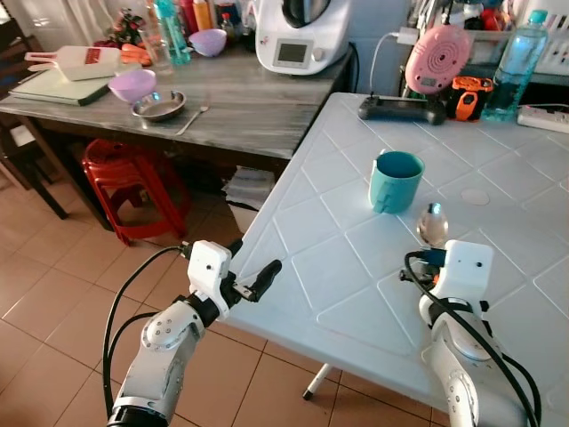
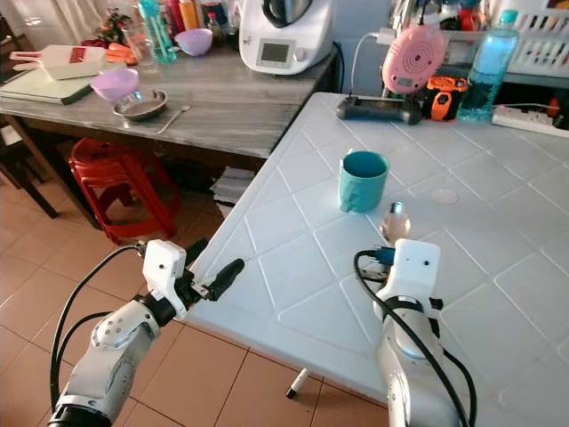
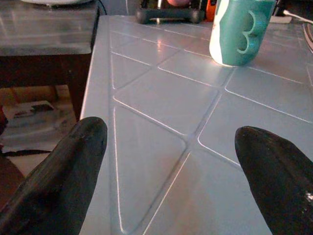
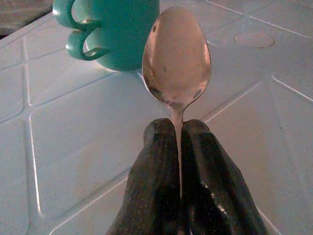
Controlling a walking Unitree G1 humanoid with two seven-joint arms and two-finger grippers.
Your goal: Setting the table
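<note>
- The right gripper (image 4: pixel 178 128) pinches the metal spoon (image 4: pixel 176 58) by its thin handle, just beside the teal mug (image 1: pixel 396 181)
- The spoon looks light, stiff, slippery
- The left gripper (image 3: pixel 168 156), fingers spread, holds nothing

On the table (image 1: pixel 356 267) before me, the mug (image 1: pixel 395 181) stands near the middle. My right fingers (image 4: pixel 181 142) are closed on the handle of a spoon (image 4: pixel 176 58), its bowl just on my side of the mug. My left fingers (image 3: pixel 73 161), spread apart, sit at the table's left edge. Along the far edge behind the mug lie a controller (image 1: pixel 400 108), a round device (image 1: pixel 437 59) and, further right, a bottle (image 1: pixel 516 67). To the left stands a second table (image 1: pixel 240 98) carrying a metal dish (image 1: pixel 158 106), a bowl (image 1: pixel 132 85) behind it, and an appliance (image 1: pixel 300 36); stools (image 1: pixel 124 178) are stacked beneath it.
</note>
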